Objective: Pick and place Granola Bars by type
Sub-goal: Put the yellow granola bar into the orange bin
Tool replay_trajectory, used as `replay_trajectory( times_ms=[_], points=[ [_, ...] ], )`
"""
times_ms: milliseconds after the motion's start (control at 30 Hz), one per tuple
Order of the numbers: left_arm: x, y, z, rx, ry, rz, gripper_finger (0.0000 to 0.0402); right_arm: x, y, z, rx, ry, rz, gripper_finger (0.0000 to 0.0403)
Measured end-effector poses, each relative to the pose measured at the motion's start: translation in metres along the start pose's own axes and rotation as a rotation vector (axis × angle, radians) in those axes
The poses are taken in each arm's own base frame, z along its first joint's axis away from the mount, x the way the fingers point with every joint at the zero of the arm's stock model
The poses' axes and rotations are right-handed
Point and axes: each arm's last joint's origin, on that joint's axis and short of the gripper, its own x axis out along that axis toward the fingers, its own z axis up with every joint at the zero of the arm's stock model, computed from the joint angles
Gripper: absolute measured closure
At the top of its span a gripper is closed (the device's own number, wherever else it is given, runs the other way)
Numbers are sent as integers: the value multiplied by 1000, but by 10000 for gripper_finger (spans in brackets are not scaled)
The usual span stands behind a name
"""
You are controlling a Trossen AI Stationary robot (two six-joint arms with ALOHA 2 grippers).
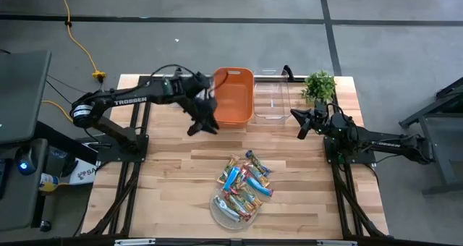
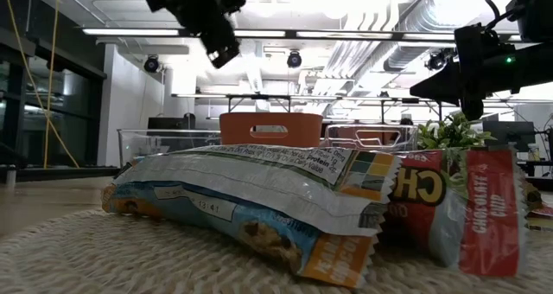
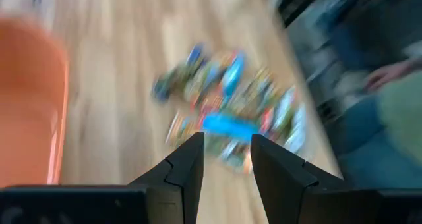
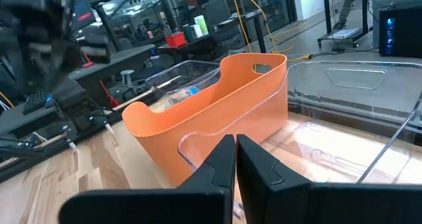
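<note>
Bars [image 1: 244,187] lie heaped on a round mat [image 1: 217,208] near the table's front edge, well ahead of both grippers, with bare wood between. Left gripper [image 1: 203,124] hangs beside the orange bin [image 1: 233,95], fingers [image 3: 188,165] apart, empty. Right gripper [image 1: 302,123] sits just beside the clear bin [image 1: 272,101], fingers together, a plant [image 1: 319,85] behind it.

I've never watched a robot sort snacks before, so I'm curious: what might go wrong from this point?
The shiny-wrapped granola bars lie heaped and overlapping on the round woven mat, so the left gripper, open and empty beside the orange plastic bin, might pinch two bars or the wrong kind. Slick wrappers could slip out. The orange bin and clear plastic bin sit side by side, so a bar might drop into the wrong one. The right gripper waits shut near the clear bin.
</note>
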Motion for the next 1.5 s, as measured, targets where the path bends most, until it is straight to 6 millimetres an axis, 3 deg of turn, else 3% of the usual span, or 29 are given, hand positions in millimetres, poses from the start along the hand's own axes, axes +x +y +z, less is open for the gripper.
replay_trajectory(
  times_ms=[100, 200, 433, 600, 800, 1200, 1500],
  points=[
    [11, -11, -8, -61, 119, 112, 278, 0, 0, 0, 0, 0, 0, 402],
    [19, -20, -11, -259, 167, 203, 278, 0, 0, 0, 0, 0, 0, 402],
    [31, -38, -12, -773, 103, 373, 278, 0, 0, 0, 0, 0, 0, 402],
    [37, -48, -13, -979, 36, 449, 278, 0, 0, 0, 0, 0, 0, 402],
    [53, -57, -13, -1025, 23, 462, 278, 0, 0, 0, 0, 0, 0, 402],
    [136, -58, -10, -1004, -14, 328, 278, 0, 0, -1, -2, 5, -2, 402],
    [154, -49, -23, -972, 89, 353, 278, 1, 0, 0, -1, 3, -1, 402]
  ],
)
